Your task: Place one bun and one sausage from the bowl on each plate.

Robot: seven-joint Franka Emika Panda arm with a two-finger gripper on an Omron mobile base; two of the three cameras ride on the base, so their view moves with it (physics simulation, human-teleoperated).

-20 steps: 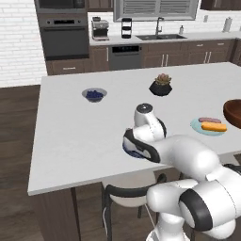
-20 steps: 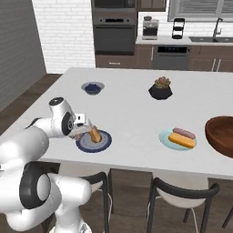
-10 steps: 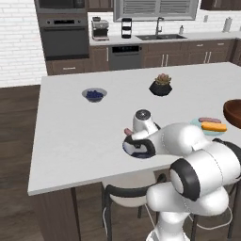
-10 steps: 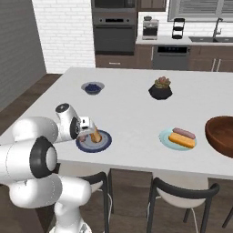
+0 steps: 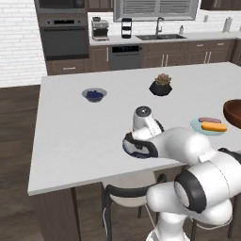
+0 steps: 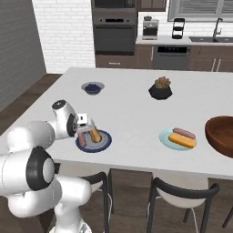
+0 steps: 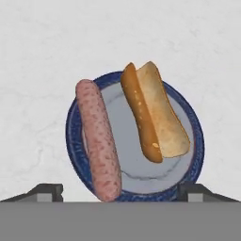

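Jaws apart and empty: the gripper (image 7: pixel 120 190) hangs over the navy-rimmed plate (image 7: pixel 194 123), one tip at each lower edge of it. On this plate, sausage (image 7: pixel 98 139) and bun (image 7: pixel 155 120) lie side by side. Teal plate (image 6: pixel 164 137) carries its own pair beside the wooden bowl (image 6: pixel 221 135).

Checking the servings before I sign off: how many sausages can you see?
2. One sausage lies on the navy-rimmed plate beside a bun; the other sausage lies on the teal plate.

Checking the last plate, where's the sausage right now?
The sausage lies on the navy-rimmed plate, beside the bun, below the gripper.
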